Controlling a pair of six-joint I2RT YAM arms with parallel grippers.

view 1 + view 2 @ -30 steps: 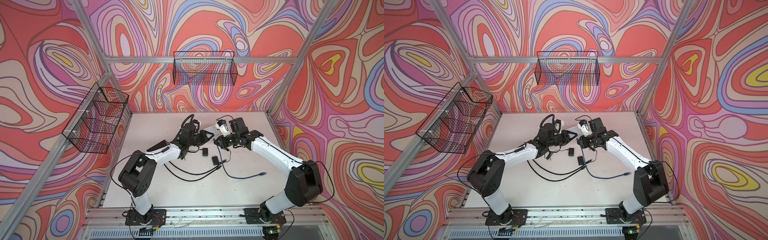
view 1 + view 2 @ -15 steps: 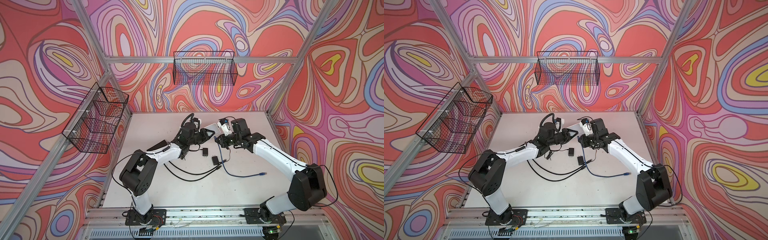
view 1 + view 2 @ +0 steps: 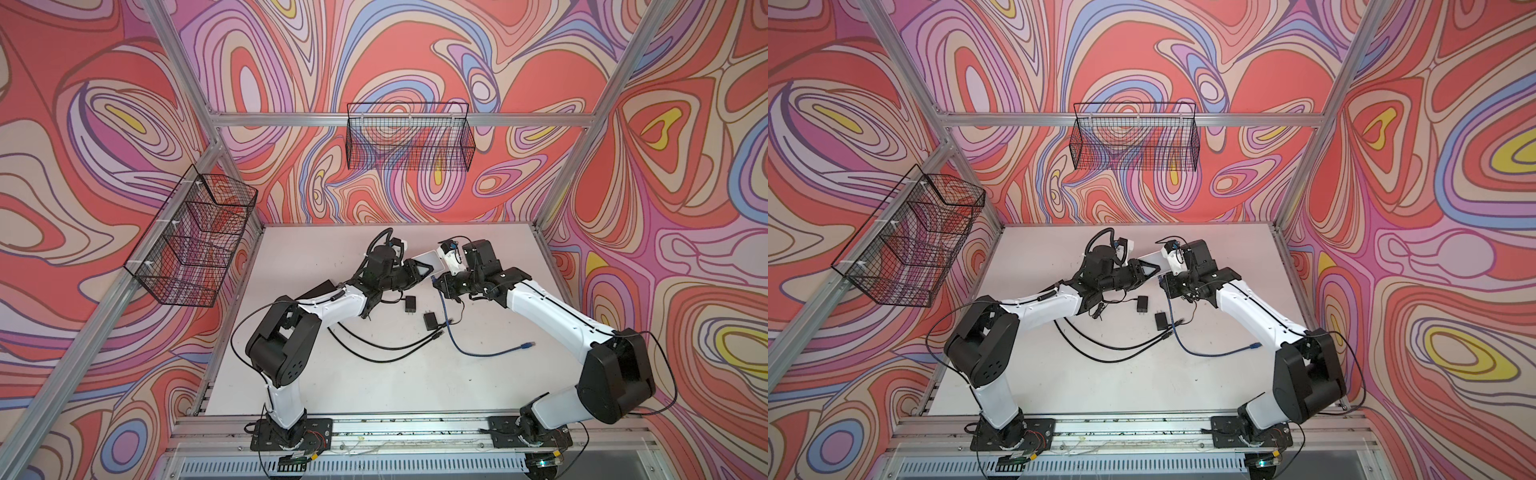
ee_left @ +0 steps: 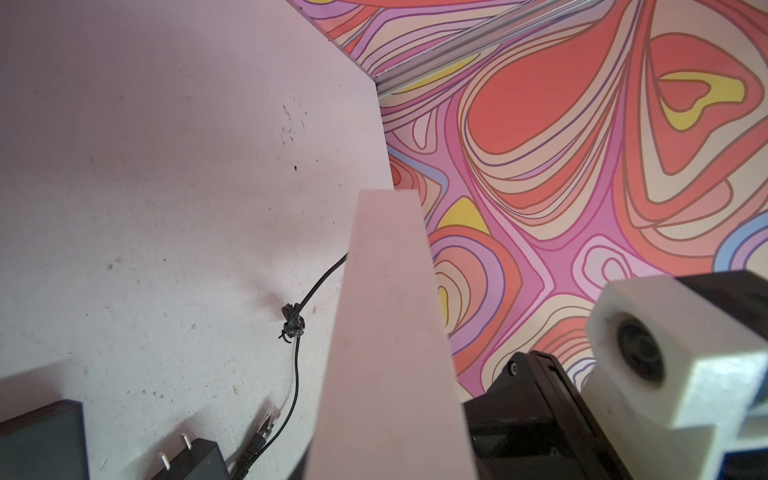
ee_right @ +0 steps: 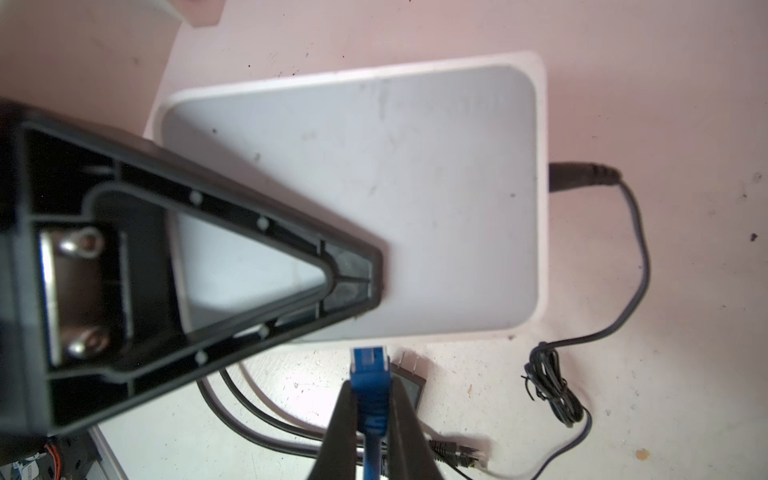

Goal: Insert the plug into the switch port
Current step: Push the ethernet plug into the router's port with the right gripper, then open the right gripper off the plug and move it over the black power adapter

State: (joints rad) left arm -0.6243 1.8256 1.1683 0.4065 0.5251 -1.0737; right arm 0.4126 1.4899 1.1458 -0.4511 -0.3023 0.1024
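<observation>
Above table (image 3: 374,374), left gripper (image 3: 417,268): clenched on white network switch (image 3: 430,261)
Right gripper (image 5: 369,399): clamped blue Ethernet plug (image 5: 368,365) at switch's 5 o'clock

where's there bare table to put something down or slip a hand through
Widest bare patch: the front of the table, between the front rail and the looped black cables. Another strip runs along the back wall. Crowded in the middle: two black adapters, the blue cable and the white box in the left pincer.

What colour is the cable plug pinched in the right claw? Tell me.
Blue; the small moulded plastic plug shows best in the right wrist view.
</observation>
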